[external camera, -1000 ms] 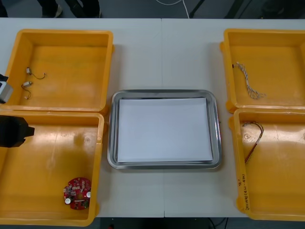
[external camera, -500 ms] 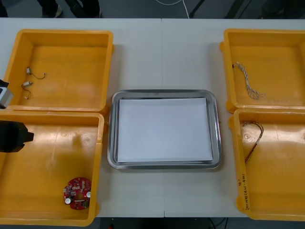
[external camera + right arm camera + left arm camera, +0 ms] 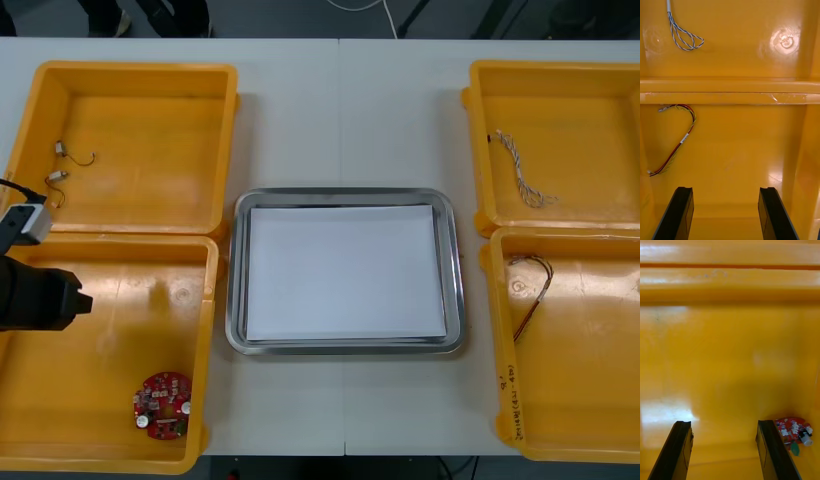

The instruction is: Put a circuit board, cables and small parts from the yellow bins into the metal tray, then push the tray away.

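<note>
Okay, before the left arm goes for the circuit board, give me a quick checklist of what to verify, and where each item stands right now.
1. Left gripper open: ok, jaws stand apart over the floor of the near left bin.
2. Circuit board between the jaws: not ok, it lies outside them, beside one jaw.
3. Metal tray ready to receive: ok, its white inside is bare.
4. Right gripper out of the way: ok, it is open over the near right bin, with the red and yellow cable ahead of it.
5. Left gripper's height above the board: still several centimetres.
</note>
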You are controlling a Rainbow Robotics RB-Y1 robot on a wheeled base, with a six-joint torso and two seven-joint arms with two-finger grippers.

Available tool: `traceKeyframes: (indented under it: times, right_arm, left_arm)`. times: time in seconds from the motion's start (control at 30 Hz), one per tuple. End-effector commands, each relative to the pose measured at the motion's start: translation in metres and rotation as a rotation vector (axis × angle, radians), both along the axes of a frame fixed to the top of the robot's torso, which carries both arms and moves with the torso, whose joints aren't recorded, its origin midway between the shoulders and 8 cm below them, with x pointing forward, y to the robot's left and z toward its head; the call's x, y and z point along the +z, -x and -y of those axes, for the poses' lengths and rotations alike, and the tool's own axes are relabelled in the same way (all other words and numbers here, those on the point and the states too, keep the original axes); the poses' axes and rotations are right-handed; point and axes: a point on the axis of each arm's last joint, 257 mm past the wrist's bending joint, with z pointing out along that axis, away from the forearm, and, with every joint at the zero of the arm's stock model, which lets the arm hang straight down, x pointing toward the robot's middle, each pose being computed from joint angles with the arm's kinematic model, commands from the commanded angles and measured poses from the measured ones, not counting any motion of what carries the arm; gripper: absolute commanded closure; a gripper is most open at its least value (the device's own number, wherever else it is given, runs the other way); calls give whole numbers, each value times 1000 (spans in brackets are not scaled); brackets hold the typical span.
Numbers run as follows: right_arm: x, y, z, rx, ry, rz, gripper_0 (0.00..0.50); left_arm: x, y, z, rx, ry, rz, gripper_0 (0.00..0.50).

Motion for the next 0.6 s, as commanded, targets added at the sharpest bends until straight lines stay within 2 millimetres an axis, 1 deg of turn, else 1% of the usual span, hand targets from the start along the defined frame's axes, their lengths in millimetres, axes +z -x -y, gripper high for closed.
traceKeyframes:
  times: [0.03, 0.27, 0.47, 0.6]
  right_arm:
    - [10, -7, 0, -25, 21, 37, 0]
    - [-5, -8, -19, -115, -88, 30, 0]
    - [-20, -9, -27, -119, -74, 21, 0]
    - [-32, -11, -33, -128, -61, 20, 0]
  left_arm:
    - [-13, 9, 12, 186, 87, -72, 0]
    - [-32, 17, 32, 277, 143, -150, 0]
    - [-45, 25, 37, 262, 118, -198, 0]
    - [-48, 28, 40, 242, 109, -212, 0]
